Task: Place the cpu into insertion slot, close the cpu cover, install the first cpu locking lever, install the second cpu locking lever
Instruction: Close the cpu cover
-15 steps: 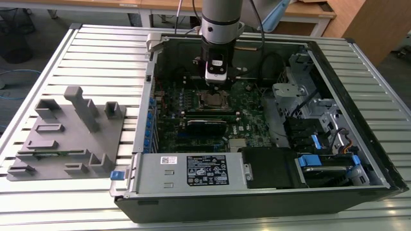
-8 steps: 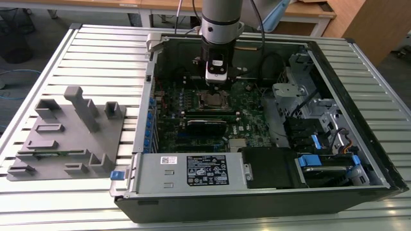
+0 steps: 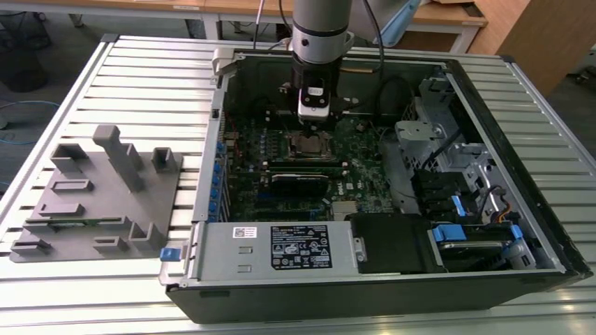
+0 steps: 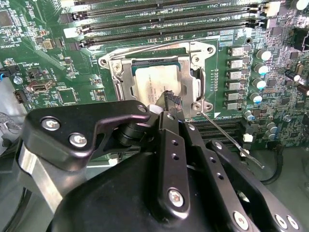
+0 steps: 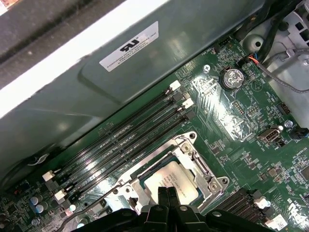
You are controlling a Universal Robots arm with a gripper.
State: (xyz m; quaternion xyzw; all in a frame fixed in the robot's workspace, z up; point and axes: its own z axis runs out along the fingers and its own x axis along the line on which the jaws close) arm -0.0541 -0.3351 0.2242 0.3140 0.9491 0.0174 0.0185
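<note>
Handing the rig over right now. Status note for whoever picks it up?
Pincer: shut, nothing seen in it, tips at the edge of the cpu; contact unclear.
Cpu: seated in the insertion slot.
Cpu cover: looks down over the socket, with the chip showing through its window.
Locking lever: one thin rod angles away from the socket and looks unlatched.
Done: cpu placed, cover apparently closed.
Left: latch that lever. I can't tell the other lever's state.
</note>
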